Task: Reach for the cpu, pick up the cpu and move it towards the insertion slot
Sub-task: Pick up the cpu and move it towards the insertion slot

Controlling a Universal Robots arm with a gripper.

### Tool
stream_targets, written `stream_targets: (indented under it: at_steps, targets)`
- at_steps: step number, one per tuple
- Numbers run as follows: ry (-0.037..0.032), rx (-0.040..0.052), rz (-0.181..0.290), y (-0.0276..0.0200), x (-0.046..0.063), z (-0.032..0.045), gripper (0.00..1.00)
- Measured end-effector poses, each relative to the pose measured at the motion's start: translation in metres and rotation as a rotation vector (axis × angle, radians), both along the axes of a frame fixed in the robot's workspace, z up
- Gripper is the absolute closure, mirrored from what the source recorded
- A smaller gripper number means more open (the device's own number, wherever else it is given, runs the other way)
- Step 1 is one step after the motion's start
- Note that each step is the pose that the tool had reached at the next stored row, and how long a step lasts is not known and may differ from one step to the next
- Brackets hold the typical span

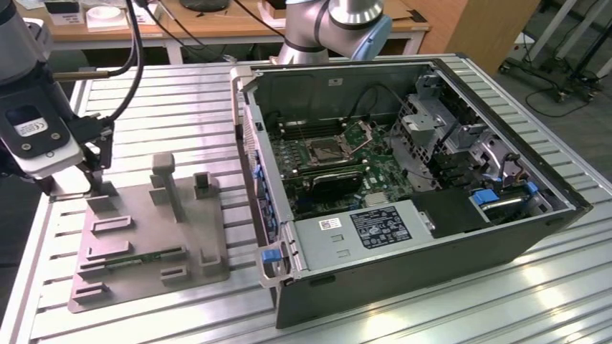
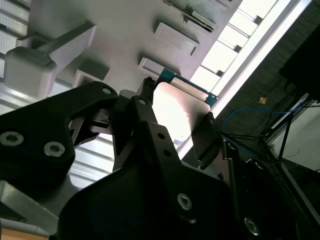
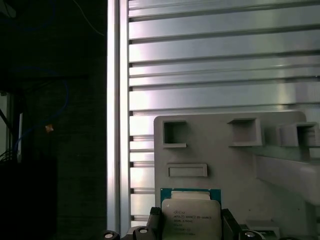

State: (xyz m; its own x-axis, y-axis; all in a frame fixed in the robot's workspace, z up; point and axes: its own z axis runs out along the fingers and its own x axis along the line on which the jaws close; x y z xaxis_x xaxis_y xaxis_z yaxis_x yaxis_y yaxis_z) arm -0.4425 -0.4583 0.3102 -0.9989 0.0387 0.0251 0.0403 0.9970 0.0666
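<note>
We see the gripper [image 1: 93, 185] raised above the grey plate [image 1: 134, 208]. The plate lies on the bench [image 1: 172, 100], near the bench's edge on the exterior view's left. The gripper is above the plate's far corner on that side.

In both wrist views the gripper [image 2: 178, 100] [image 3: 191, 222] stands around the cpu [image 2: 172, 107] [image 3: 190, 212]. The cpu is right in the gripper's gap, and the gap is about as wide as the cpu. The gripper is squeezing the cpu.

In the first wrist view the cpu is held flat with its silver top up and a thin green rim around it. It is above the side of the plate [image 3: 225, 165] that runs along the bench's edge [image 3: 117, 100]. A small flat block on the plate is just beside it, and square pockets are a bit farther along.

The slot [image 1: 330, 149] is well apart from the cpu. It sits on the green board inside the open case [image 1: 383, 276], which stands on the bench on the exterior view's right. We see the slot's silver frame and its dark middle.

A thin green stick [image 1: 143, 256] lies on the plate near the plate's front edge, away from the gripper.
</note>
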Motion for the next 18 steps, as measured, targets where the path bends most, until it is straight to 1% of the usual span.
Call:
stream_targets:
  at_steps: [18]
  targets:
    - [0.0000, 0.0000, 0.000, 0.0000, 0.0000, 0.0103, 0.46]
